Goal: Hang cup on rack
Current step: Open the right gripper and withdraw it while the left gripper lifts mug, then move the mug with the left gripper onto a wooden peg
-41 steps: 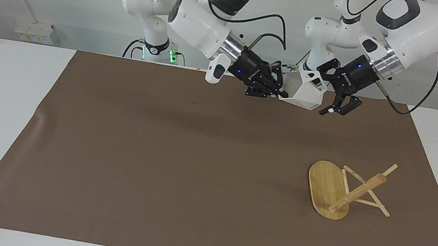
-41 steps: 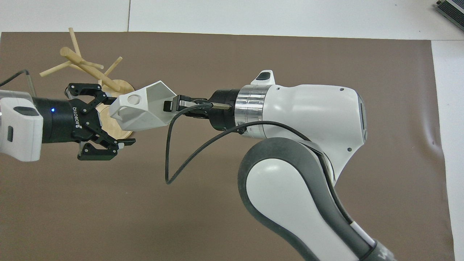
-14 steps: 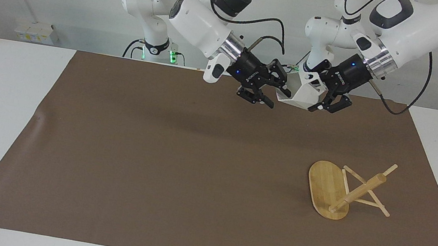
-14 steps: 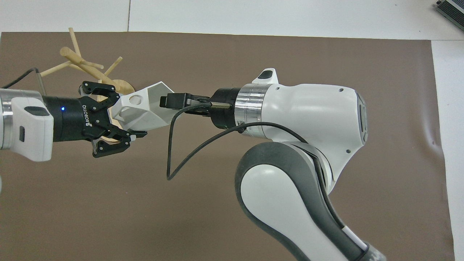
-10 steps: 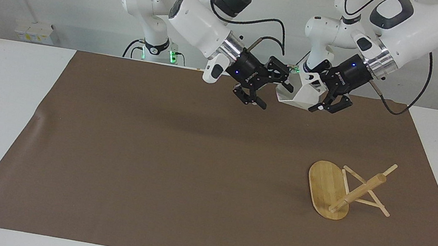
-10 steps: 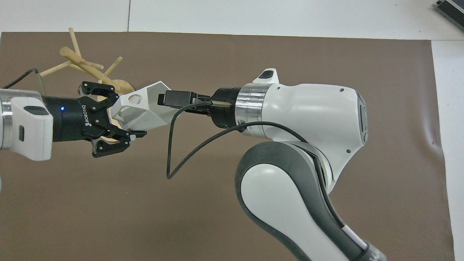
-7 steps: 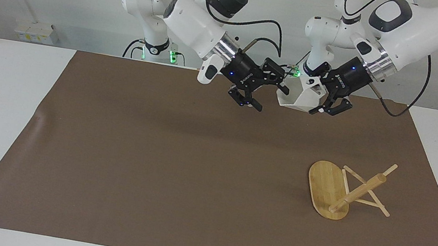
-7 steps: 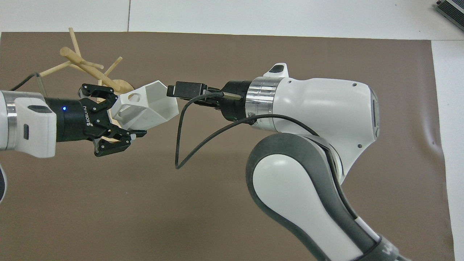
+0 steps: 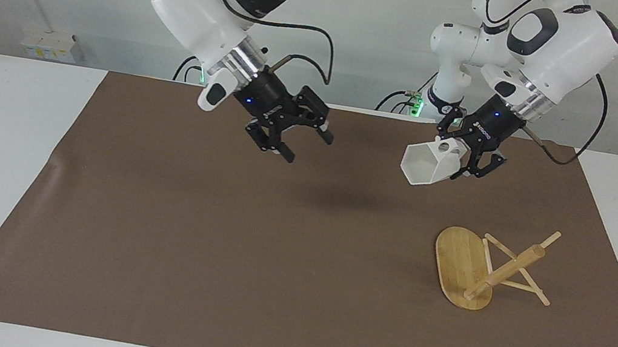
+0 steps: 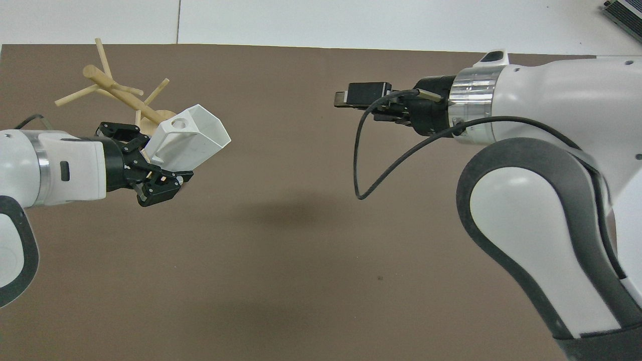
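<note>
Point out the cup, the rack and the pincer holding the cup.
cup (image 9: 424, 163), facing view, on its faceted side wall.
rack (image 9: 458, 260), facing view, on its bare oval base.
left pincer (image 9: 473, 161), facing view, between its fingertips at the cup's handle end.

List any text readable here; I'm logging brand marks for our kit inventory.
No text can be read.
Left pincer: white print on its body, too small to read.
Right pincer: white print on its body, too small to read.

High facing camera; steep overhead camera; shared brown mat (image 9: 272, 254)
</note>
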You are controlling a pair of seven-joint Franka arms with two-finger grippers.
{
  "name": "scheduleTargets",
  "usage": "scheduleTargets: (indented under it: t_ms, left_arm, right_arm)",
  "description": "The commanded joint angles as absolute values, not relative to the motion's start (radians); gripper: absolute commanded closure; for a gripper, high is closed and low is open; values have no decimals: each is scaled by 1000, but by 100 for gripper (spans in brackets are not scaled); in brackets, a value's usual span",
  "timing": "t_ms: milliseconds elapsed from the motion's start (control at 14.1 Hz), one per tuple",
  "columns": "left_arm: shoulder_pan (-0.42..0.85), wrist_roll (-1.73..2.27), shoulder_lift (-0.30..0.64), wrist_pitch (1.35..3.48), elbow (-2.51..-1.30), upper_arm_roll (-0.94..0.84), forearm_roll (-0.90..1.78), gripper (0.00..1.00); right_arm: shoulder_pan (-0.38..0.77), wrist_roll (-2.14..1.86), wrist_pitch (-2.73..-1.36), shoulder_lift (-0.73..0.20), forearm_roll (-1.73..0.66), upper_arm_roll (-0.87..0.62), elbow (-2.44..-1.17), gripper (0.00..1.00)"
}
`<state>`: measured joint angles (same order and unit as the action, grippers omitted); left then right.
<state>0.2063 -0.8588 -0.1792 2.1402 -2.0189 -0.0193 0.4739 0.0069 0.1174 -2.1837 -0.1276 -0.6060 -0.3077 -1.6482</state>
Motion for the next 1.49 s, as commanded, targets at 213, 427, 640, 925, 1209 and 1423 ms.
scheduleTargets:
  t_ms: [213,427,640,925,1209,1423]
  left_arm:
    - [222,-644,-109,2301,-2048,-11,419,100]
    - [218,-626,-39,2362,-2046,-11,419,100]
    - [212,-608,5,2414,-2036,-8,419,100]
    - [201,-511,31,2414,-2011,-2,419,100]
    - [167,-426,37,2421,-2003,-2,420,100]
    - [161,-284,58,2427,-1984,-2,420,100]
  right_arm:
    - [-110,132,-1990,-81,-128,-319,-1674,0]
    - [-208,133,-1892,-77,-51,-316,-1674,0]
    - [-264,132,-1887,-72,79,-314,-1671,0]
    - [-272,100,-1884,-68,95,-270,-1661,0]
    - [-272,97,-1844,-49,94,-262,-1646,0]
    - [-265,101,-1734,-52,91,-268,-1580,0]
